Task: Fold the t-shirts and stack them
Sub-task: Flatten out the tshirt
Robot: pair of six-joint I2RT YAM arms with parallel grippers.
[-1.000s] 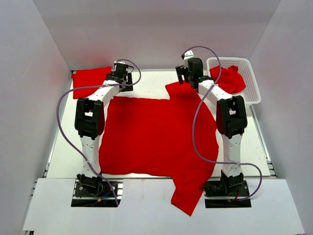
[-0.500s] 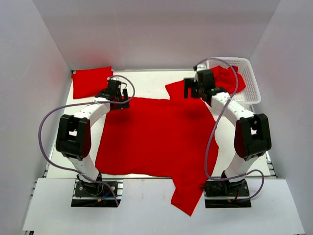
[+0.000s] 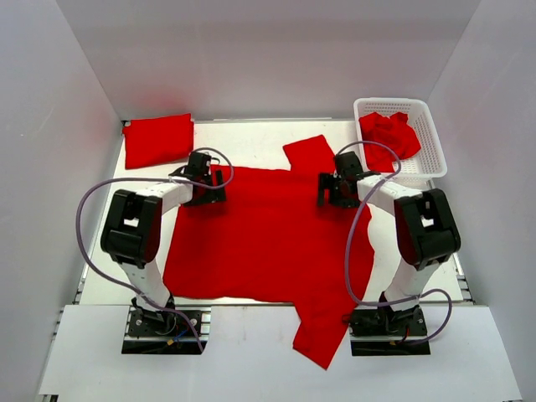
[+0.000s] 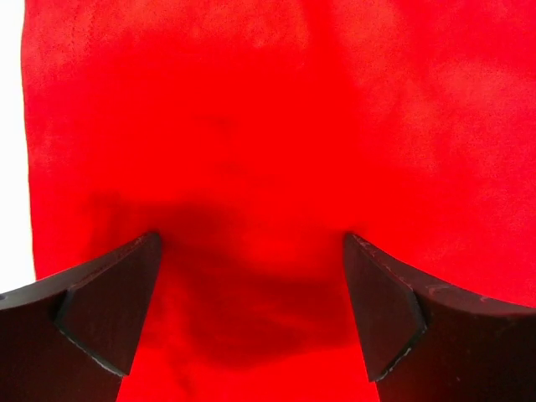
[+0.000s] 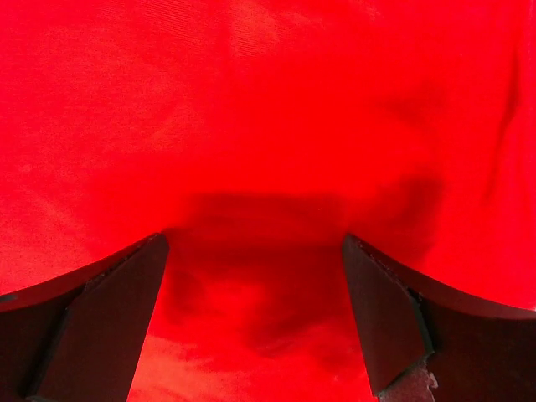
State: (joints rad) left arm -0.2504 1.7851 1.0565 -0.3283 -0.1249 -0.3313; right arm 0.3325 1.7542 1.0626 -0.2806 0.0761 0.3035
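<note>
A spread t-shirt (image 3: 268,239) covers the middle of the table (image 3: 251,138), with one part trailing off the near edge toward 5 o'clock. The left gripper (image 3: 207,194) sits over its 10 o'clock corner and the right gripper (image 3: 338,196) over its 2 o'clock shoulder. Both jaws gape wide and grip nothing, perhaps brushing the cloth. A folded t-shirt (image 3: 157,140) lies at 10 o'clock, and a crumpled t-shirt (image 3: 389,134) fills the basket (image 3: 429,138) at 2 o'clock.

The left arm (image 3: 131,230) and right arm (image 3: 425,226) are white links with black joint housings — each trailing a lilac cable (image 3: 79,224). The fingers (image 4: 105,310) are dark, matte wedges.
</note>
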